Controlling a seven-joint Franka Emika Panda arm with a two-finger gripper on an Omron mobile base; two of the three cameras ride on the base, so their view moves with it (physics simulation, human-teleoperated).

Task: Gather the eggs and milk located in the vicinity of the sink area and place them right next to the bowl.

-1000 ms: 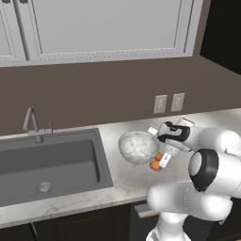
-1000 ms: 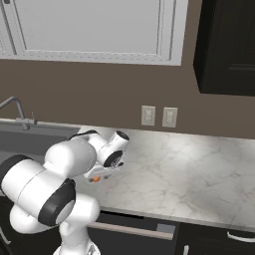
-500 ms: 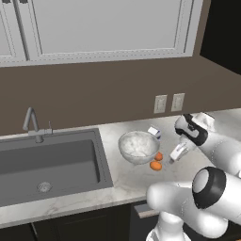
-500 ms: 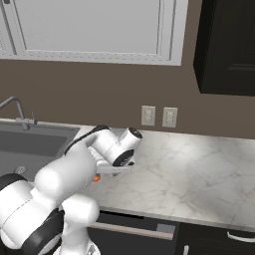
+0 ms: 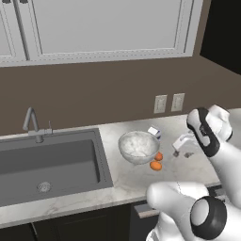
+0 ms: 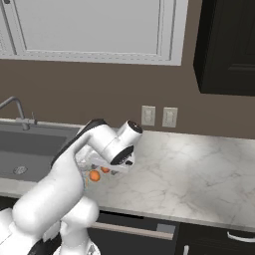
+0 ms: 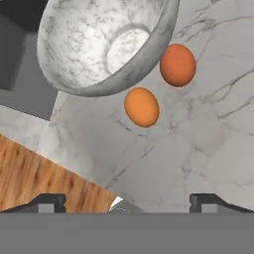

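**Q:** Claw first: where is it, and how do its fingers stand?

**A:** Fingers spread wide apart, holding nothing. In the left base view the gripper (image 5: 180,142) hangs over the marble counter (image 5: 188,162), at about 3 o'clock from the bowl (image 5: 138,146). The white forearm rises from the lower right, bends at a dark-ringed wrist and points the hand down and toward the bowl. In the hand view the two dark fingertips (image 7: 47,202) sit at the bottom corners with wood floor, a bit of the robot's white base and marble between them.

**Q:** Where are the eggs?

**A:** Both eggs (image 5: 156,165) lie on the counter just beside the bowl, at about 4 to 5 o'clock from it in the left base view. In the hand view one egg (image 7: 141,106) lies at 6 o'clock under the bowl's rim (image 7: 149,54), and the second egg (image 7: 177,65) sits at 3 o'clock, right against the rim.

**Q:** And the milk?

**A:** The milk (image 5: 154,132) is a small white carton with blue marks behind the bowl, at about 1 o'clock from it, partly hidden by the rim. Whether it touches the bowl is hard to tell.

**Q:** What else is hard to make out?

**A:** In the right base view the arm covers most of the bowl; the eggs (image 6: 94,175) show as orange spots under the forearm. The sink (image 5: 52,162) lies at 9 o'clock from the bowl, its left end cut off by the frame, with the faucet (image 5: 32,123) behind it.
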